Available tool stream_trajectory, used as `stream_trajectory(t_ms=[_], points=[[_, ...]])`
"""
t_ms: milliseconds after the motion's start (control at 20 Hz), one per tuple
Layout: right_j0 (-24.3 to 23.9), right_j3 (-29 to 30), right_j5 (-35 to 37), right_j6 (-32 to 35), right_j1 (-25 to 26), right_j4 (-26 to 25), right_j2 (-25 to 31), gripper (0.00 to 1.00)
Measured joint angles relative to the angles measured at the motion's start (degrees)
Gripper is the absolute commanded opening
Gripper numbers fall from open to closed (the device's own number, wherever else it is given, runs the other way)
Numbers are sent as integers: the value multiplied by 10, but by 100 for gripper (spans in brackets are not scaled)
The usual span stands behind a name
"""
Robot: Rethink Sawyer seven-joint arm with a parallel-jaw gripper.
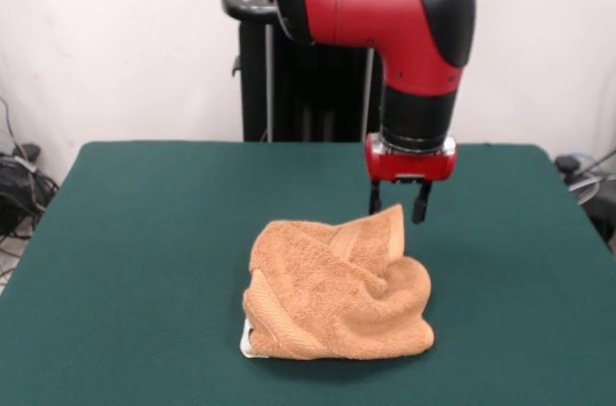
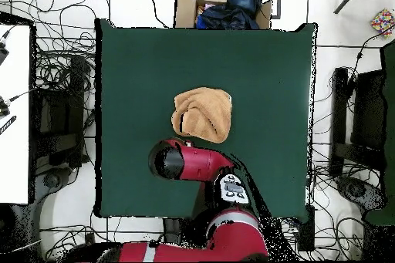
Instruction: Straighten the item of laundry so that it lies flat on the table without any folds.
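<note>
The end effector (image 1: 396,202) hangs from the red wrist with its two dark fingers (image 1: 420,204) apart and nothing between them. In the front view the tips sit level with the raised rear peak of the towel (image 1: 337,292), just behind it; whether they touch the cloth cannot be told.

The towel — orange-tan terry — lies bunched in a rumpled heap near the middle of the worktop (image 1: 144,233), a little toward the edge opposite the robot, and well clear of all four corners. Folds run across it, a flap stands up on the robot's side, and a small white tag (image 1: 246,341) peeks out at the lower corner nearest the front camera. From above, the heap (image 2: 202,113) is roughly as wide as it is long, with no clear long axis.

The relation that matters: the heap lies directly beyond the end effector, toward the edge away from the robot, with the raised flap the closest part of it. The likely next step is to close on that flap and draw it back toward the robot's edge — the flattening itself looks barely begun.
</note>
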Motion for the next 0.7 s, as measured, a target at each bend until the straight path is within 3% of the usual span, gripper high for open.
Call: stream_trajectory(t_ms=[700], points=[[-3, -18, 3, 0, 6, -1, 0, 100]])
